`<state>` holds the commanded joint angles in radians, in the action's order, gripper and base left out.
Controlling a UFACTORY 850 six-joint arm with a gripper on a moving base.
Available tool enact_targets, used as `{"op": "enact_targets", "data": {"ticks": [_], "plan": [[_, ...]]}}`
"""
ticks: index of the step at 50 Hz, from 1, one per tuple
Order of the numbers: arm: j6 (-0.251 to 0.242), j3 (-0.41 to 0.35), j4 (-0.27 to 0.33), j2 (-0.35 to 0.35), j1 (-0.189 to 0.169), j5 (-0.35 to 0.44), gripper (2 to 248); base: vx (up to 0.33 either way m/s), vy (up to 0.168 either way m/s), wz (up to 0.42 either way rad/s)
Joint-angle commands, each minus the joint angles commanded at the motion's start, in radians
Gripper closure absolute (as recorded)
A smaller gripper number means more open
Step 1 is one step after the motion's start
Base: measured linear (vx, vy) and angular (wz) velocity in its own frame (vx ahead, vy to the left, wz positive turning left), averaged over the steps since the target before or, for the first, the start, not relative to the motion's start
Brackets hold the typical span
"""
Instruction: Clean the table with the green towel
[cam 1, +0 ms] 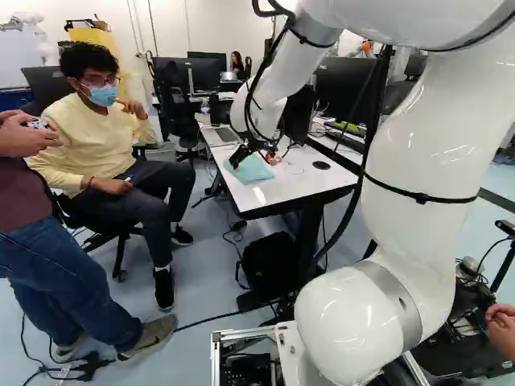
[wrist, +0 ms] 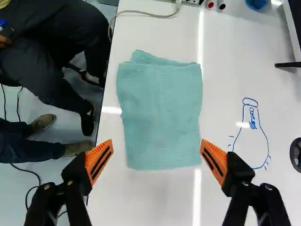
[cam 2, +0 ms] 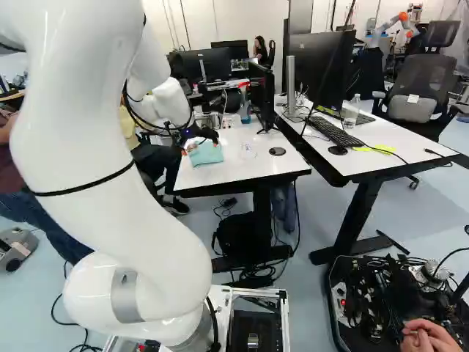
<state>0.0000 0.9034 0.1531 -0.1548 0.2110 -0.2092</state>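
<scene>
My gripper (cam 1: 248, 154) hangs over the near part of the white table (cam 1: 278, 189) in the left base view. The gripper (wrist: 156, 154) stands wide open in the wrist view, nothing held between its orange pads. Ahead of the fingers and between their lines lies the folded green towel (wrist: 160, 110), flat on the tabletop, close to the table's edge on the seated person's side. A blue marker drawing of a light bulb (wrist: 252, 134) is on the table, beside the towel. In the right base view the towel (cam 2: 206, 154) shows below the gripper.
A person (cam 1: 105, 145) sits close beside the table, another stands nearer. Markers (wrist: 215, 4) and a cable (wrist: 146, 15) lie beyond the towel. Monitors stand at the table's far side; a second desk (cam 2: 381, 150) holds a keyboard (cam 2: 335, 132). Another robot (cam 2: 392, 28) is at the back.
</scene>
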Motion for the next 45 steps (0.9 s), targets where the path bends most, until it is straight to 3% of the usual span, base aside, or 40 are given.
{"op": "enact_targets", "data": {"ticks": [23,45], "plan": [[0.0,0.047,-0.002,-0.042,0.002,-0.009,3,0.0,0.0,0.0],[0.0,0.167,-0.066,-0.167,-0.012,-0.126,3,0.0,0.0,0.0]]}}
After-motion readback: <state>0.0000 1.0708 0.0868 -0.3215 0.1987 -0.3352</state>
